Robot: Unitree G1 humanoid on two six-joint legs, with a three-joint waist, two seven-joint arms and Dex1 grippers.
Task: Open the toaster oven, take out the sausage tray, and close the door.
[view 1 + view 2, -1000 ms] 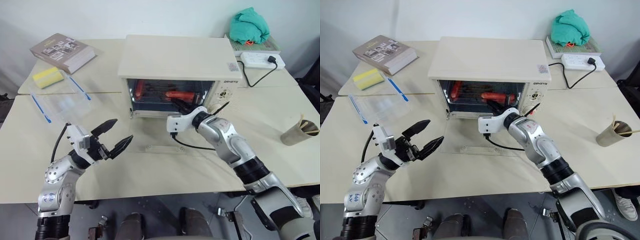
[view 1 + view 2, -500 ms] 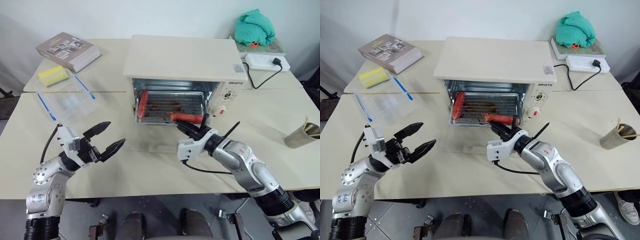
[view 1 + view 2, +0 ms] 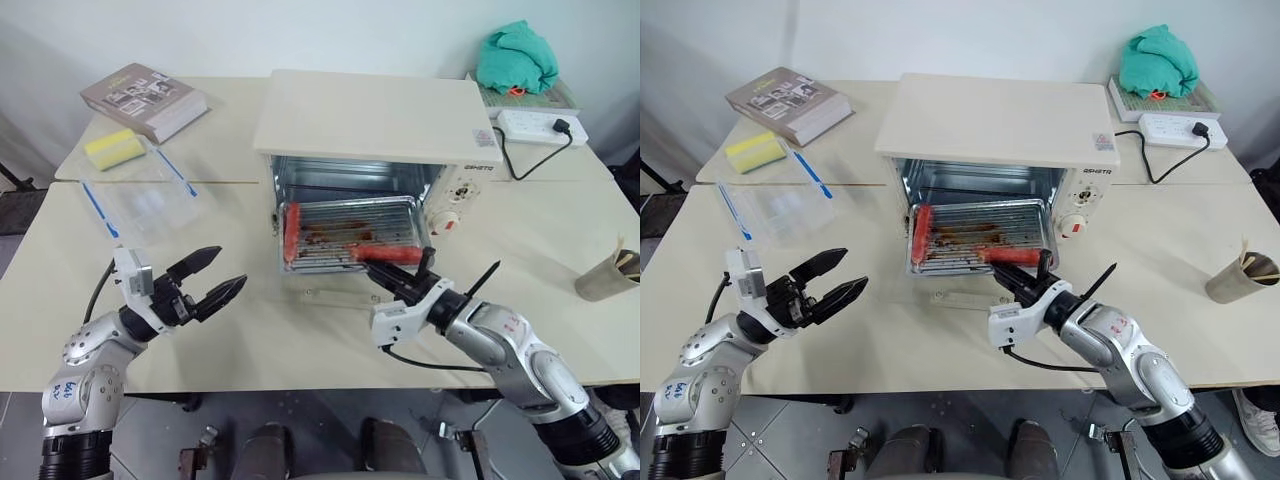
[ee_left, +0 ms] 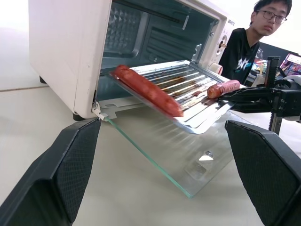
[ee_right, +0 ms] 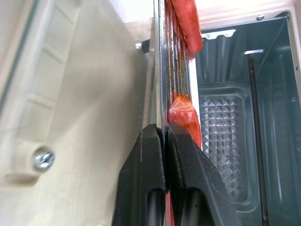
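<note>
Sausage tray: the shallow silvery ribbed metal sausage tray with rounded corners and brown grease stains is sticking halfway out of the oven's mouth, hanging over the lowered door, near the middle of the tabletop.
Sausages: two red sausages are lying on the tray, one along its left rim, the other along its front rim at the right.
Right claw: the right claw is pinching the tray's front rim just beside the front sausage, its two black fingers pressed together on the thin metal edge.
Door: the glass door is lying open and flat, its cream bar handle resting toward the tabletop's front edge.
Toaster oven: the large cream-white boxy toaster oven is sitting toward the tabletop's back edge, its knob panel with a red-marked dial at its right, its cavity standing open.
Left claw: the left claw is hovering above the tabletop's front left part, well apart from the oven, its fingers spread wide and holding nothing.
Tabletop: the pale cream tabletop is carrying everything.
Plastic container: a clear plastic container with blue clips is lying toward the left edge.
Sponge and book: a yellow sponge is sitting just behind the container, and a thick book is lying near the back left corner.
Back right corner: a teal cloth is bunched beside a white power strip.
Paper cup: a brown paper cup is standing by the right edge.
Person: a person in a black shirt is showing beyond the oven in the left wrist view.
</note>
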